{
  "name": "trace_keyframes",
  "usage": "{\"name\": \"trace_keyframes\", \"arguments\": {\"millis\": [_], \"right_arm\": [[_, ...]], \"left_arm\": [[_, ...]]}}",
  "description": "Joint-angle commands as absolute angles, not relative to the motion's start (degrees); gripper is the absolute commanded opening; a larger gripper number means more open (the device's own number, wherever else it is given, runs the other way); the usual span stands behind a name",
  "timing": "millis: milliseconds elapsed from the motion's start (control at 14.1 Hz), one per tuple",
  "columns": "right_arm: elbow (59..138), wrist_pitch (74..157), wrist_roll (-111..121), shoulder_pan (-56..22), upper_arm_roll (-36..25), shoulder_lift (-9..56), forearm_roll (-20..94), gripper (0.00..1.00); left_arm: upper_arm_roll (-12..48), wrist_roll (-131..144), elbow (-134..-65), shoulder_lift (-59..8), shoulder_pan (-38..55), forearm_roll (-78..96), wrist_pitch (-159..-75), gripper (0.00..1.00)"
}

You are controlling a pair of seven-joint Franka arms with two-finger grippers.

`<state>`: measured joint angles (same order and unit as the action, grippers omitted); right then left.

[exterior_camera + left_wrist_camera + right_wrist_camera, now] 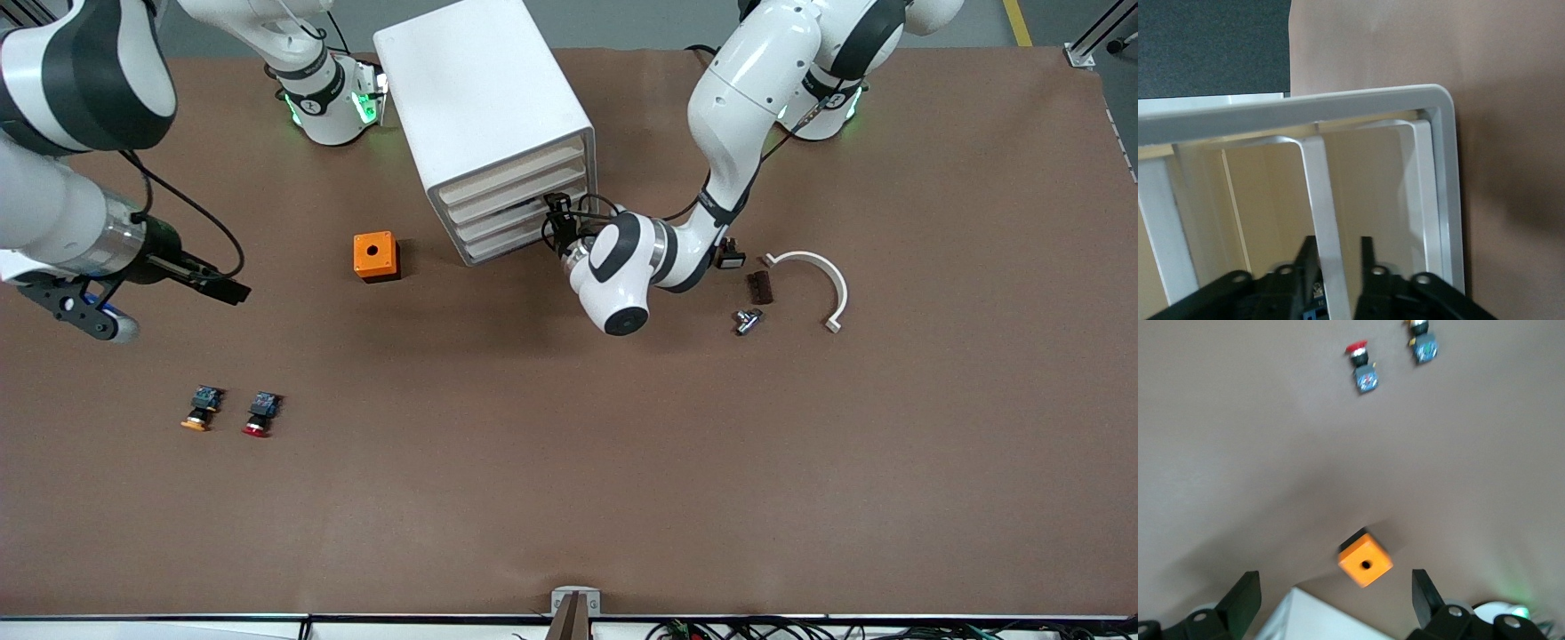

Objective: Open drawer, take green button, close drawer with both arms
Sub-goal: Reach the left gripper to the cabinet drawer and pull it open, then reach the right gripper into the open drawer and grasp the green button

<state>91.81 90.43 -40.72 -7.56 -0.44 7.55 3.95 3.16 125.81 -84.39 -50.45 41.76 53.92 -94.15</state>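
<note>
fingers (pixel 1365 267) of the left gripper (pixel 558 216) straddle a drawer (pixel 520 210) front lip in the white cabinet (pixel 484 116), narrowly parted, not clamped. right gripper (pixel 1331 597) moves wide open and empty over the worktop (pixel 569 462). a shallow hook could slip off. drawers look shut; green button partly seen.

**Robotics lab bench**

Looks like a robotics lab or test cell. Two white Franka arms (pixel 738 107) bolted along a bench (pixel 569 498) under brown matting, green status lights at the bases. Aluminium framing at the corners, cables bunched along the near edge. Scattered test pieces: white drawer cabinet (pixel 484 116), orange cube (pixel 375 255), pushbuttons (pixel 262 413), small hardware (pixel 749 320).
</note>
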Motion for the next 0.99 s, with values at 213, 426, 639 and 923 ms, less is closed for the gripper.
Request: {"name": "trace_keyframes", "arguments": {"millis": [213,426,639,923], "right_arm": [[95.26,97.28,-60.25,-16.85,-0.88,7.47,5.62,1.00],[98.60,102.81,-70.11,-22.92,-0.88,7.56,5.54,1.00],[99.49,107.82,-79.86,-28.54,-0.97,9.57,4.84,1.00],[99.67,116.08,-94.18,-36.28,-0.97,15.89,1.60,1.00]], "left_arm": [[-0.69,126.04,-82.80,-50.89,40.08,53.79,-93.87,0.00],[-5.09,125.95,-80.08,-50.98,39.90,53.79,-94.04,0.00],[-6.77,125.60,-78.58,-50.98,38.50,54.05,-96.93,0.10],[-6.85,123.40,-78.57,-50.98,37.97,53.88,-98.00,0.98]]}}
